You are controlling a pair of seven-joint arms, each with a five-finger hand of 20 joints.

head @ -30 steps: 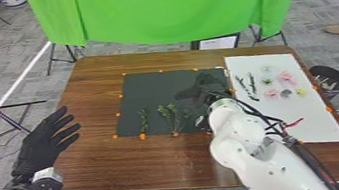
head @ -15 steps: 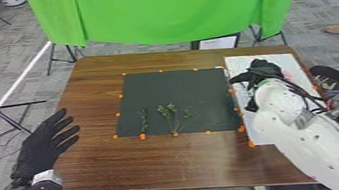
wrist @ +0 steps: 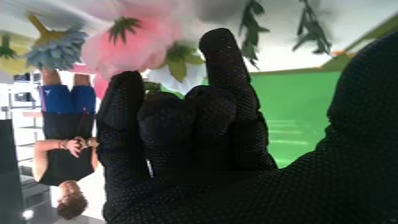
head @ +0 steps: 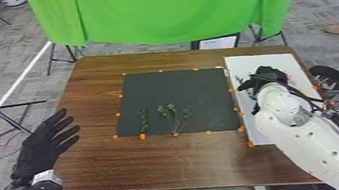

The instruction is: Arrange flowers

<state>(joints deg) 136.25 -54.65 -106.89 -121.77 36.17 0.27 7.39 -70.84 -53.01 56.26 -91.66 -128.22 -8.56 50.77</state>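
Note:
In the head view, my right hand (head: pixel 264 79) is low over the white board (head: pixel 245 63), covering most of its flowers. The right wrist view has my right hand (wrist: pixel 213 145) with relaxed fingers and nothing held. Near its fingertips are a pink flower (wrist: pixel 147 42), a blue flower (wrist: pixel 56 50), a white flower (wrist: pixel 185 77) and a yellow flower (wrist: pixel 12 65); leafy sprigs (wrist: pixel 251 32) lie farther along. Green stems (head: pixel 170 114) lie on the lower part of the black sheet (head: pixel 174 87). My left hand (head: pixel 42 148) is open at the table's left edge, fingers straight.
Orange markers (head: pixel 142 136) line the sheet and the board. A dark bin (head: pixel 329 75) stands beside the table's right edge. Bare brown table (head: pixel 155 164) lies in front of the sheet, and a green cloth (head: pixel 167 13) hangs behind the table.
My right hand has moved right from the black sheet's right side to the white board, and lower down. My left hand has kept still.

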